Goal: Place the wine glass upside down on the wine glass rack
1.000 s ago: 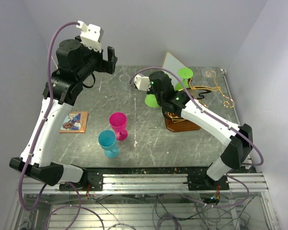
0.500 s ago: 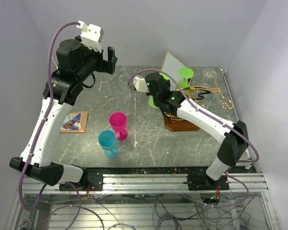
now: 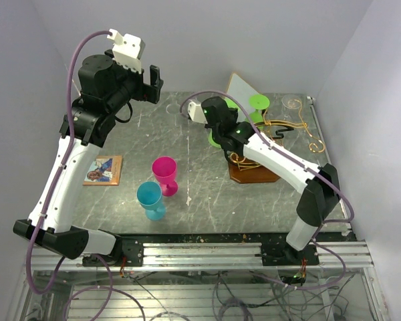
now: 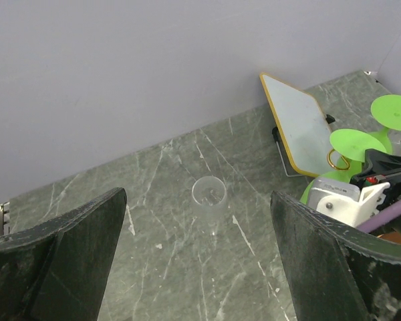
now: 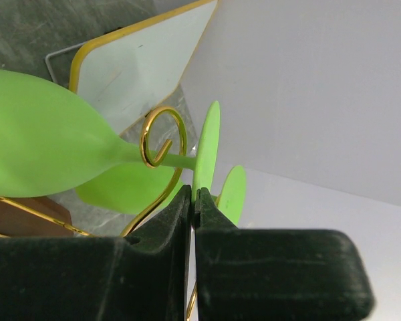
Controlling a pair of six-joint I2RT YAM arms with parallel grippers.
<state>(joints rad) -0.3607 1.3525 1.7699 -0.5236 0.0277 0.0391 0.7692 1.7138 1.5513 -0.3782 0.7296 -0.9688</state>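
My right gripper (image 5: pixel 195 194) is shut on the flat foot of a green wine glass (image 5: pixel 40 140). The glass lies tilted on its side, and its stem passes through a gold curl (image 5: pixel 162 134) of the wine glass rack (image 3: pixel 295 126). From above, the bowl (image 3: pixel 216 139) shows left of the rack's brown base (image 3: pixel 254 175). A second green glass (image 3: pixel 258 101) hangs on the rack just behind it. My left gripper (image 4: pixel 197 196) is open and empty, raised high over the back left of the table.
A clear glass (image 4: pixel 209 194) stands on the table below the left gripper. A pink glass (image 3: pixel 164 170) and a blue glass (image 3: pixel 150 197) stand near the front middle. A picture tile (image 3: pixel 103 169) lies left, and a white gold-edged panel (image 4: pixel 297 120) leans behind the rack.
The right arm has swung inward and carried the green glass slightly right, closer against the rack. The left arm has not moved.
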